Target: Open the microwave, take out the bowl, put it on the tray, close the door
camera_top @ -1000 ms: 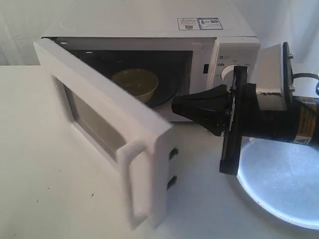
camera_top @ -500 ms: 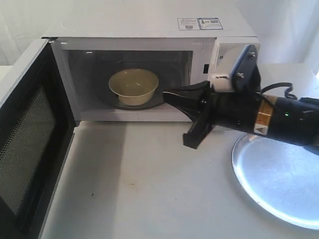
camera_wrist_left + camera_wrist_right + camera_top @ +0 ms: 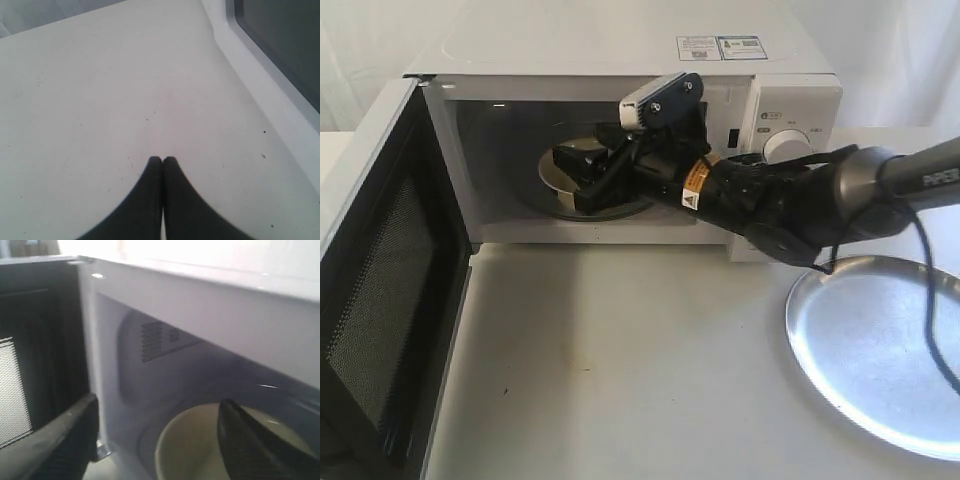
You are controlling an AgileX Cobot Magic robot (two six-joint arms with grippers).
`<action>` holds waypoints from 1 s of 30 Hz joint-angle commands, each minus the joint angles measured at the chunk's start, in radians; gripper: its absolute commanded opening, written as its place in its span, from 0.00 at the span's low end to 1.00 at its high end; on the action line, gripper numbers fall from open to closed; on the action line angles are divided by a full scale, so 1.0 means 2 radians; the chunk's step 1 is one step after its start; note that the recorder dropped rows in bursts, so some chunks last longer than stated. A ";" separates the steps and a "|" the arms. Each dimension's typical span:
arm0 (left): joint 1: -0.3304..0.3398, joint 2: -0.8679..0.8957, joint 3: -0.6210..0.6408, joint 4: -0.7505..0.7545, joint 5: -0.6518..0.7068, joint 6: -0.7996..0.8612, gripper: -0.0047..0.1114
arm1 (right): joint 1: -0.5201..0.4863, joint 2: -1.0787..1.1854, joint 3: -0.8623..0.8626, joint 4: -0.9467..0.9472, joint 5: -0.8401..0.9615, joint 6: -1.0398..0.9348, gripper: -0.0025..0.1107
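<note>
Right wrist view: inside the microwave (image 3: 210,315), the right gripper (image 3: 157,405) is hovering, jaws spread wide, straddling the bowl (image 3: 192,447) rim just ahead.

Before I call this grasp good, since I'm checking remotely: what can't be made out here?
- Bowl: exterior view, mostly hidden by the right gripper; contact with the rim unclear.
- Bowl, right wrist view: blurred, cut off by the frame edge.
- Tray: cut off at the exterior view's right edge.
- Door handle: out of sight.
</note>
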 commanded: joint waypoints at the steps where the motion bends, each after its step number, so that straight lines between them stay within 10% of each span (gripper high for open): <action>1: 0.000 -0.001 -0.001 -0.004 0.001 -0.002 0.04 | 0.004 0.055 -0.062 0.044 0.030 -0.006 0.65; 14: 0.000 -0.001 -0.001 -0.004 0.001 -0.002 0.04 | 0.045 0.109 -0.148 0.009 0.229 -0.169 0.64; 16: 0.000 -0.001 -0.001 -0.004 0.001 -0.002 0.04 | 0.049 0.109 -0.152 0.010 0.245 -0.171 0.56; 19: 0.000 -0.001 -0.001 -0.004 0.001 -0.002 0.04 | 0.050 0.108 -0.152 0.010 0.234 -0.151 0.04; 24: 0.000 -0.001 -0.001 -0.004 0.001 -0.002 0.04 | 0.087 0.046 -0.129 -0.079 0.316 -0.084 0.02; 30: 0.000 -0.001 -0.001 -0.004 0.001 -0.002 0.04 | 0.166 -0.124 -0.030 -0.081 0.634 -0.100 0.02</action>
